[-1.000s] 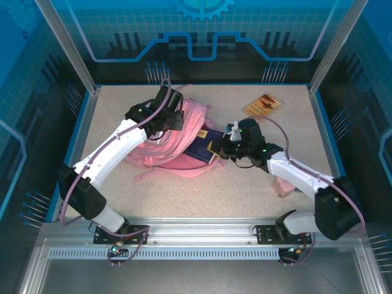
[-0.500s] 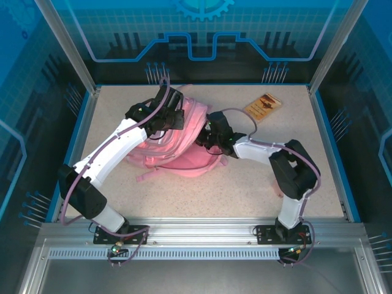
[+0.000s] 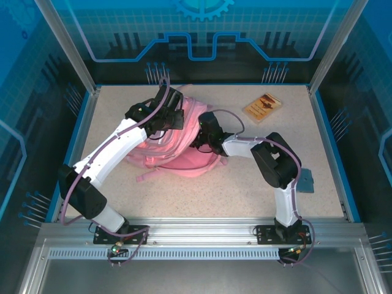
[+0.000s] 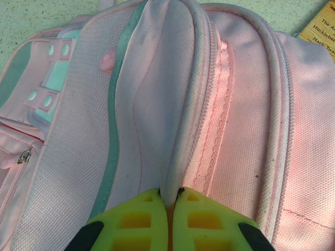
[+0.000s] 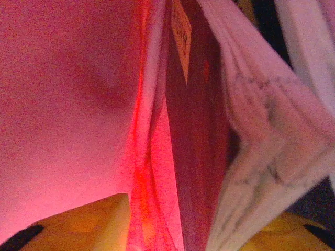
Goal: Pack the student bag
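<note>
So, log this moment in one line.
left gripper: shut on pink backpack rim | right gripper: open inside pink backpack | booklet: between fingers

Work surface: a speckled beige tabletop (image 3: 233, 196) with blue edging (image 3: 332, 153) along its sides and far end. Enclosure: angled aluminium posts (image 3: 65, 46) at the far corners carry tinted blue panels (image 3: 122, 30); the rear panel bears a printed grid and a gear motif (image 3: 202, 7). Near edge: a slotted aluminium rail (image 3: 202, 252) runs the full width. Lighting: even and diffuse, with soft shadows on the tabletop.
</note>
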Robot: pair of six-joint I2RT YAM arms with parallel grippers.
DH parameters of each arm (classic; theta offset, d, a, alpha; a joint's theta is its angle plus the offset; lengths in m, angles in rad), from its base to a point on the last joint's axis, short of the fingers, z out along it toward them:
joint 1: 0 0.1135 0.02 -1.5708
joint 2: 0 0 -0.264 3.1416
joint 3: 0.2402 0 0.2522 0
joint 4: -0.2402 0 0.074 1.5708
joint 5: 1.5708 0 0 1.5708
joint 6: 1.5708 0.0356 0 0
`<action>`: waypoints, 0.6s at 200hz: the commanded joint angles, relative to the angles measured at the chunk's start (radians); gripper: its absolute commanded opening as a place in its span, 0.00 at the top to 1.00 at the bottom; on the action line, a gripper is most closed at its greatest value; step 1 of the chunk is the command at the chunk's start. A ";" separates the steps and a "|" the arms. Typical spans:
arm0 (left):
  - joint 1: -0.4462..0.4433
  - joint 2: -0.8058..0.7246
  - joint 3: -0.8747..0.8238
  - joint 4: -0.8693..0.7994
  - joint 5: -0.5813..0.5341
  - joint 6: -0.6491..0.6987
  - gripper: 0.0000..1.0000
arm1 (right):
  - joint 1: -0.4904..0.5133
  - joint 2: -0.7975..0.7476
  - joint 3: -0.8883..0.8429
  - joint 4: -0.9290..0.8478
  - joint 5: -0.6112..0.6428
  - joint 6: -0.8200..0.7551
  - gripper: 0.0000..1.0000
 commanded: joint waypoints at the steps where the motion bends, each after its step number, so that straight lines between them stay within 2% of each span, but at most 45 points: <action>1: 0.006 -0.028 0.047 0.079 -0.010 -0.021 1.00 | 0.003 -0.077 -0.032 -0.039 -0.041 -0.049 0.50; 62: 0.049 -0.073 -0.044 0.108 0.013 -0.011 1.00 | -0.063 -0.407 -0.273 -0.305 -0.024 -0.190 0.51; 85: 0.060 -0.088 -0.090 0.104 0.030 0.016 1.00 | -0.074 -0.533 -0.332 -0.454 0.049 -0.300 0.56; 120: 0.066 -0.142 -0.209 0.108 0.099 0.077 1.00 | -0.130 -0.659 -0.380 -0.654 0.205 -0.417 0.52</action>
